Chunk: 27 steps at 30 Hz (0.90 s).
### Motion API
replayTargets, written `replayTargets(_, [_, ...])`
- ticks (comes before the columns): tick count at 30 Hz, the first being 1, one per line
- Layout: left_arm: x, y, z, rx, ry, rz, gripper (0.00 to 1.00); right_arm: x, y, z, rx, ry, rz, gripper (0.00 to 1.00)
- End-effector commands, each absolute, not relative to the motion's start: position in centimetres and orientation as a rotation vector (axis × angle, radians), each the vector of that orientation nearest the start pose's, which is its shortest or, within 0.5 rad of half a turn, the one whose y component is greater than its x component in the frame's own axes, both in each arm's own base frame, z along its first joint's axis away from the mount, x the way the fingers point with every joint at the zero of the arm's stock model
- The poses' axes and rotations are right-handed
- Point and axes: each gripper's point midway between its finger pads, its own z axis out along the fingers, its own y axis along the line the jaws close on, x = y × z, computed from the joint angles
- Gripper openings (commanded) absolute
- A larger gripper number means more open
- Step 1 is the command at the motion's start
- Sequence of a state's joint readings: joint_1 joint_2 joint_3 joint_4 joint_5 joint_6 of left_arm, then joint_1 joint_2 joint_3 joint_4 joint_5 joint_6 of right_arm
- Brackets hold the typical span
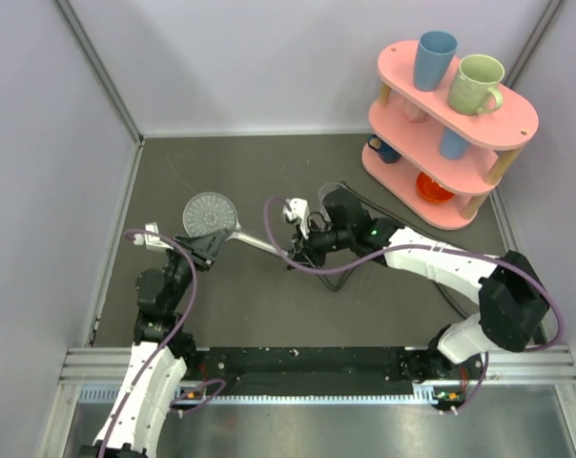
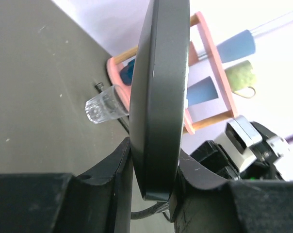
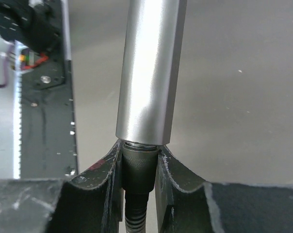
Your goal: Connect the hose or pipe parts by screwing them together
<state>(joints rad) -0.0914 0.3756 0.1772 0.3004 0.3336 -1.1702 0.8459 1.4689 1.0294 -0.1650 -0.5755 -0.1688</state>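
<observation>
Shower (image 1: 210, 215) — disc held edge-on, clamped in left pincer (image 2: 154, 150), left of tabletop centre. Hose (image 3: 136, 218) — end clamped in right pincer (image 3: 138, 153), touching the handle (image 3: 149, 73) tip.

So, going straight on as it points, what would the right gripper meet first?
The hand shower's handle, directly ahead, apparently butting against the hose nut that the right gripper is shut on.

Pink tiered rack (image 1: 402, 67) with drinkware, at the far right corner of the dark table (image 1: 259, 172)

On the rack's top tier a blue cup (image 1: 434, 59) stands upright with a pale green mug (image 1: 477, 84) just beside it. Another blue cup (image 1: 452, 143) sits on the tier below, an orange bowl (image 1: 433, 188) on the bottom tier. A clear glass (image 2: 105, 108) lies on its side on the table near the rack's base.
</observation>
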Motion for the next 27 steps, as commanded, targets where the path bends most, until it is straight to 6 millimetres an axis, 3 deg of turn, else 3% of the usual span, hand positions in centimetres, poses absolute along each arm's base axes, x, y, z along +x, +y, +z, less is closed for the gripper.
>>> replayTargets(1, [22.3,-14.2,25.3,-0.23,1.42,-1.335,0.0,14.6,38.3,25.1,-1.49,1.341,1.5,0.0])
replayTargets(5, [22.3,-14.5,24.4,-0.239,1.422,-1.367,0.0,15.2,38.4,24.9,-1.461,1.392,1.511,0.0])
replayTargets(8, [22.9,-14.2,23.4,-0.291,1.452,-1.35,0.0,17.1,38.3,23.9,-1.402,1.482,1.46,0.04])
replayTargets(10, [23.5,-13.8,23.4,-0.337,1.476,-1.326,0.0,18.8,37.8,22.3,-1.346,1.618,1.333,0.17])
replayTargets(11, [23.8,-13.7,22.3,-0.388,1.537,-1.31,0.0,19.5,37.5,21.8,-1.348,1.631,1.269,0.28])
replayTargets(12, [24.1,-13.4,22.8,-0.411,1.548,-1.288,0.0,19.7,37.0,21.2,-1.342,1.666,1.222,0.32])
replayTargets(14, [24.8,-12.4,22.3,-0.541,1.61,-1.219,0.0,20.7,36.2,21.2,-1.309,1.676,1.113,0.5])
replayTargets(17, [25.2,-10.7,22.2,-0.712,1.639,-1.136,0.0,21.2,35.0,21.6,-1.274,1.674,0.984,0.59])
replayTargets(18, [25.1,-10.3,22.1,-0.761,1.646,-1.118,0.0,22.0,34.3,21.1,-1.246,1.698,0.888,0.6])
replayTargets(20, [25.0,-9.3,22.1,-0.877,1.667,-1.069,0.0,21.4,34.1,21.5,-1.276,1.65,0.795,0.6])
replayTargets(21, [24.9,-9.0,21.7,-0.92,1.686,-1.047,0.0,22.2,33.5,21.2,-1.253,1.661,0.705,0.6])
replayTargets(23, [24.8,-8.6,22.9,-0.971,1.685,-1.03,0.0,21.3,34.0,21.5,-1.295,1.609,0.616,0.6])
replayTargets(24, [24.5,-8.4,21.6,-1.027,1.75,-0.991,0.0,21.9,33.5,21.5,-1.276,1.612,0.514,0.6])
replayTargets(25, [24.5,-8.3,22.8,-1.041,1.743,-0.985,0.0,21.0,34.1,21.5,-1.322,1.571,0.476,0.6])
replayTargets(27, [24.0,-8.1,21.4,-1.117,1.83,-0.93,0.0,21.3,34.1,21.8,-1.316,1.549,0.361,0.6])
